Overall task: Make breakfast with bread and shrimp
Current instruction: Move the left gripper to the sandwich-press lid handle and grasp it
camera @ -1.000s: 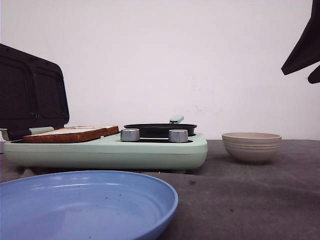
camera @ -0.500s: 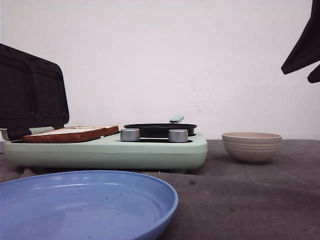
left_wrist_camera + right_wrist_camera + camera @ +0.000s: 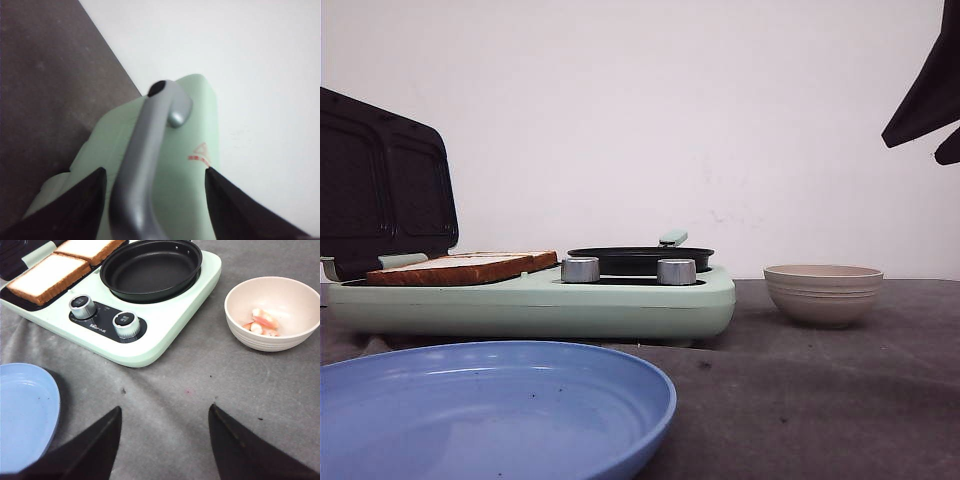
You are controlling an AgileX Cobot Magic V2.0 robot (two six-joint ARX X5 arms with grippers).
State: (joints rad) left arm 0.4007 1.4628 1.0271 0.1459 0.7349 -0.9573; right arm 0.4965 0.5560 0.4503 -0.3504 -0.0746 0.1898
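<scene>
Front view gives you a plain white wall (image 3: 650,110) behind a tabletop (image 3: 200,405) under wrinkled grey cloth, carrying a smooth mint-green cooker (image 3: 165,315) with its dark lid up. You see two crusted square bread (image 3: 47,276) slices on its plate, beside a round black pan (image 3: 150,270) and a glossy blue plate (image 3: 490,410). Pinkish shrimp (image 3: 262,322) lie in the ribbed beige bowl (image 3: 272,340); both arms' fingers are spread, the left fingers (image 3: 80,210) straddling a grey metal handle (image 3: 145,165), the right fingers (image 3: 95,450) holding nothing.

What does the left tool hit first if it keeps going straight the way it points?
Most likely the grey handle on the mint-green lid. In the left wrist view it runs between the open fingers of the left tool, directly ahead. Depth is unclear, so I can't say how near it is.
</scene>
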